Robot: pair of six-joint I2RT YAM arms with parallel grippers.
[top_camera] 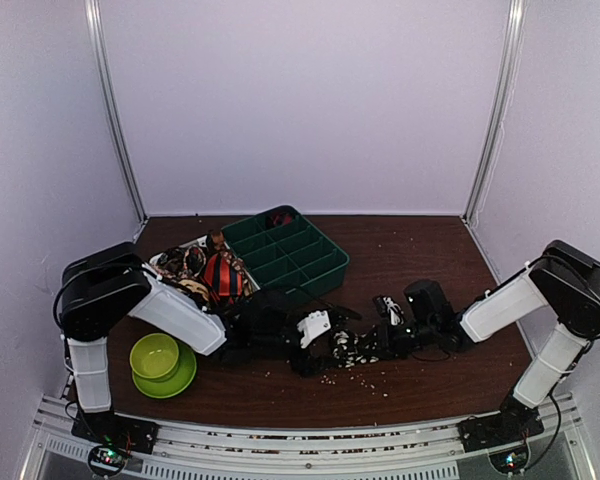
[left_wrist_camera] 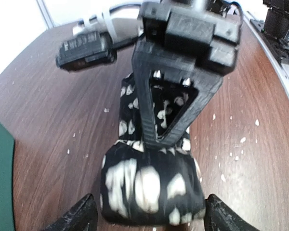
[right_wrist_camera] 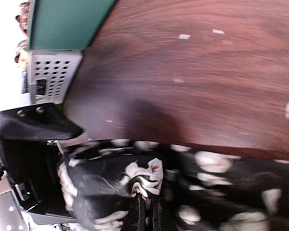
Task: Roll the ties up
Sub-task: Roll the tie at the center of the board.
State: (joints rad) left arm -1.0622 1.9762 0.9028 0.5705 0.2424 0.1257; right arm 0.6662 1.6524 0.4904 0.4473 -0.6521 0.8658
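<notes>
The black tie with cream-white flower spots (top_camera: 348,350) lies on the brown table between both arms. Its near end is wound into a fat roll (left_wrist_camera: 151,185), and the flat rest runs away under the right gripper (left_wrist_camera: 171,115). My left gripper (left_wrist_camera: 151,219) is open, one fingertip (left_wrist_camera: 82,216) on each side of the roll, with a small gap to it. My right gripper (right_wrist_camera: 147,214) is shut on the tie's fabric at the roll's core (right_wrist_camera: 144,175). In the top view the left gripper (top_camera: 320,335) and the right gripper (top_camera: 368,347) meet at the tie.
A green divided tray (top_camera: 325,262) stands behind the grippers, with a rolled tie (top_camera: 280,217) in a back compartment. A white perforated basket (top_camera: 175,255) at its left holds a red-and-black striped tie (top_camera: 223,275) and others. A green bowl (top_camera: 156,356) sits front left.
</notes>
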